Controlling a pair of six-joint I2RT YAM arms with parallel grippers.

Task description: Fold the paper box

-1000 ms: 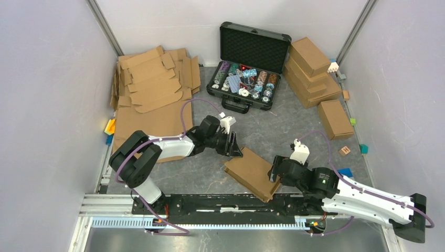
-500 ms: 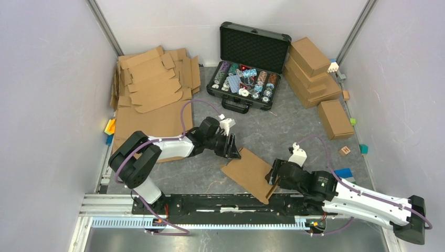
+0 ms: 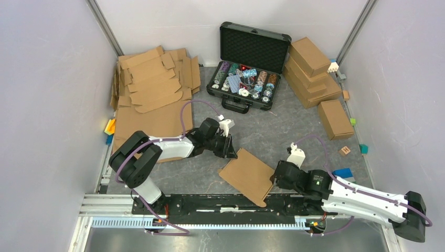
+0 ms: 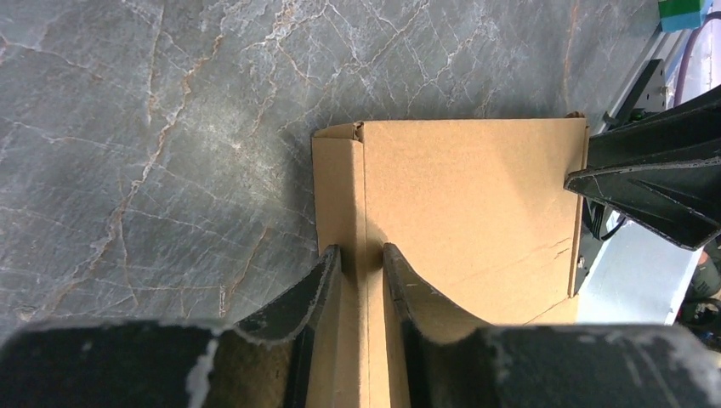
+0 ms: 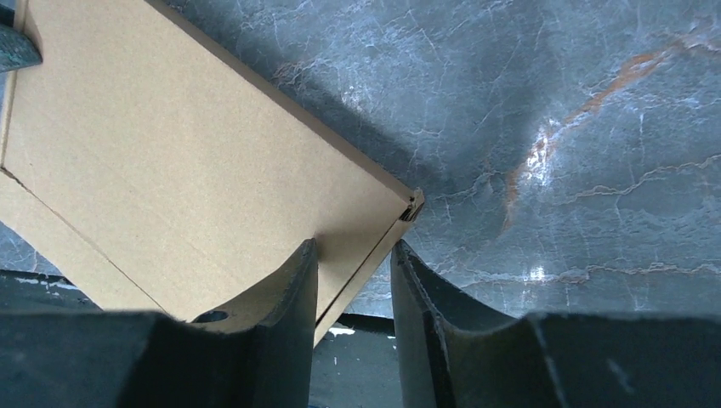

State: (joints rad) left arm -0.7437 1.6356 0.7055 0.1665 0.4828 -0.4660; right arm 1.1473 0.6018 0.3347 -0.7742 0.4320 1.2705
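The paper box (image 3: pixel 245 173) is a shallow brown cardboard box with its lid down, held at a slant between both arms in the top view. Its near corner overhangs the black rail. My left gripper (image 3: pixel 231 148) is at the box's far left corner. In the left wrist view the left gripper (image 4: pixel 359 252) is shut on the paper box (image 4: pixel 476 195) along its folded edge. My right gripper (image 3: pixel 274 178) is at the box's right side. In the right wrist view the right gripper (image 5: pixel 353 246) is pinched on a corner edge of the paper box (image 5: pixel 170 144).
Flat cardboard blanks (image 3: pixel 152 86) are piled at the back left. An open black case (image 3: pixel 246 63) of chips stands at the back centre. Finished boxes (image 3: pixel 312 68) and one more (image 3: pixel 335 118) sit at the right, with small coloured blocks (image 3: pixel 345 150) nearby. A black rail (image 3: pixel 210 202) runs along the near edge.
Both grippers have narrowed their jaws onto the box. The box has shifted a little left and tilted so its top faces up more. The right arm moved down a little.
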